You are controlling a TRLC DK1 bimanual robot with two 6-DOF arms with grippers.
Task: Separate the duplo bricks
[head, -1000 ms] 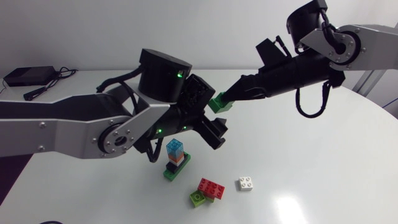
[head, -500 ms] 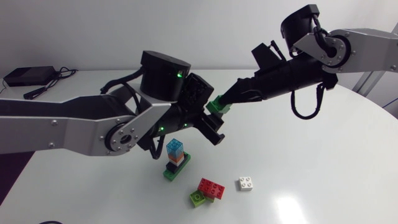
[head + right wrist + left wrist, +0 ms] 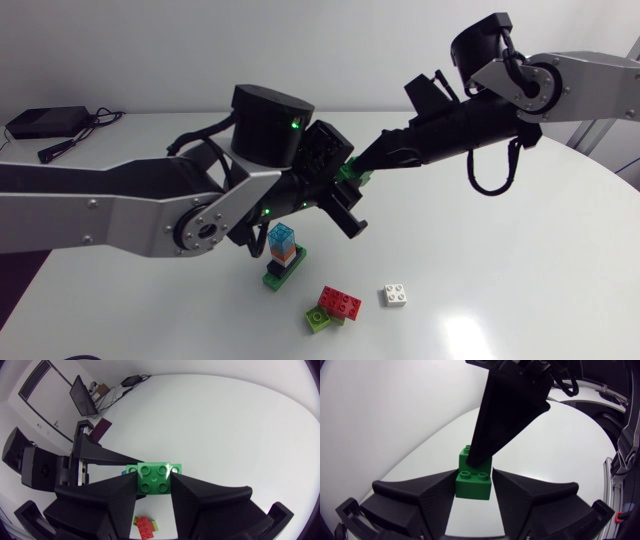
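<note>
Above the table, a pair of joined green duplo bricks [image 3: 349, 172] hangs in the air between both grippers. My right gripper [image 3: 360, 163] comes in from the right and is shut on the upper green brick [image 3: 155, 477]. From below left, my left gripper [image 3: 342, 198] has its fingers pressed on both sides of the lower green brick [image 3: 474, 484]. In the left wrist view the right gripper's fingers [image 3: 505, 410] reach down onto the upper brick [image 3: 465, 453]. The right wrist view shows the left gripper's fingers [image 3: 107, 455] just beyond the brick.
A small tower [image 3: 283, 256] with a clear blue brick on top and a green base stands on the table below the grippers. A red brick on a lime brick [image 3: 336, 303] and a white brick [image 3: 396, 294] lie near the front. A black box [image 3: 45, 122] with cables sits back left.
My left gripper has closed from wide open onto the lower green brick. The right arm with the green bricks has barely moved.
</note>
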